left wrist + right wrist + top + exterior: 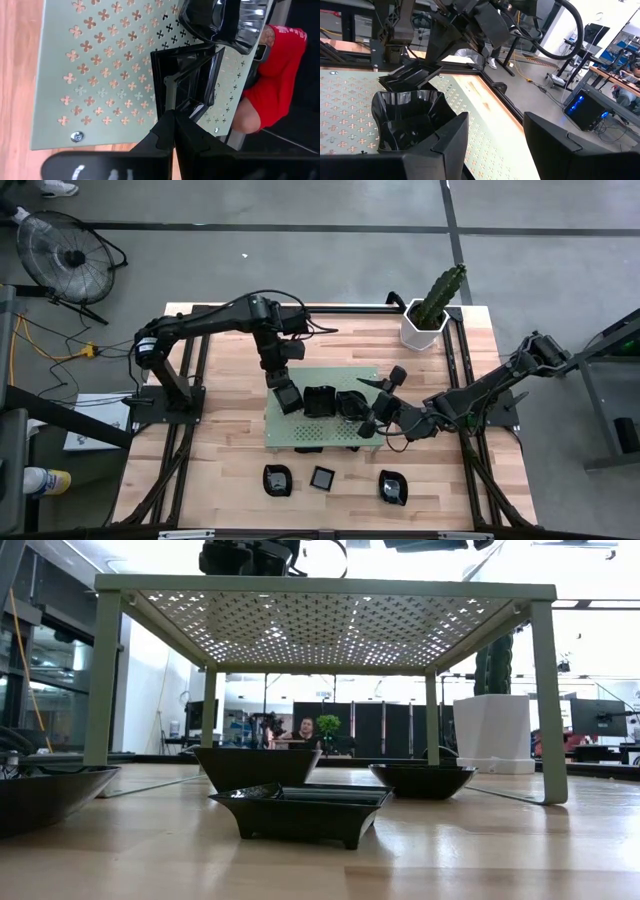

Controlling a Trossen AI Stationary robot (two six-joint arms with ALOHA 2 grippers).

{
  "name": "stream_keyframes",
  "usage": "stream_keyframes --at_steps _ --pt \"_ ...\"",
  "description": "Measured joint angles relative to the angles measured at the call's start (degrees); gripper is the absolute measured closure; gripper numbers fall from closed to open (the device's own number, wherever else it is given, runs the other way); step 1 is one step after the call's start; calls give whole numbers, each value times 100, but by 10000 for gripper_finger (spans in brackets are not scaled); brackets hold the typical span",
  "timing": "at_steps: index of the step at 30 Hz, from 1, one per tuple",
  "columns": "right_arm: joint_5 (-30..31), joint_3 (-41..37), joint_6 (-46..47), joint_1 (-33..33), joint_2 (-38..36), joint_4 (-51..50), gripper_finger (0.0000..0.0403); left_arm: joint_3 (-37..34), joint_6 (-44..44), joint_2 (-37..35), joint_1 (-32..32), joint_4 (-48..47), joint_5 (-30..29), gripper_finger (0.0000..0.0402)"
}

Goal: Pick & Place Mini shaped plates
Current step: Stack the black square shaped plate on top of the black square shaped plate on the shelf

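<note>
High view shows your right gripper (372, 420) at the green board (285, 430), fingers wide, holding nothing; left gripper (287, 398) waits shut beside it.

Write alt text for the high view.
Two dark arms meet over a green perforated board on a wooden table: the left gripper, shut, and the right gripper, open, flank black mini plates. Three more plates sit in front; a potted cactus stands behind.

Low view: green board (330, 620) hides plates on top.
</note>
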Motion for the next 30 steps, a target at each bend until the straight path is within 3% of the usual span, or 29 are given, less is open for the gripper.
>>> stream_keyframes --at_steps 30 --pt "0 0 4 0 0 -26 218 -7 -44 4 -74 171 0 401"
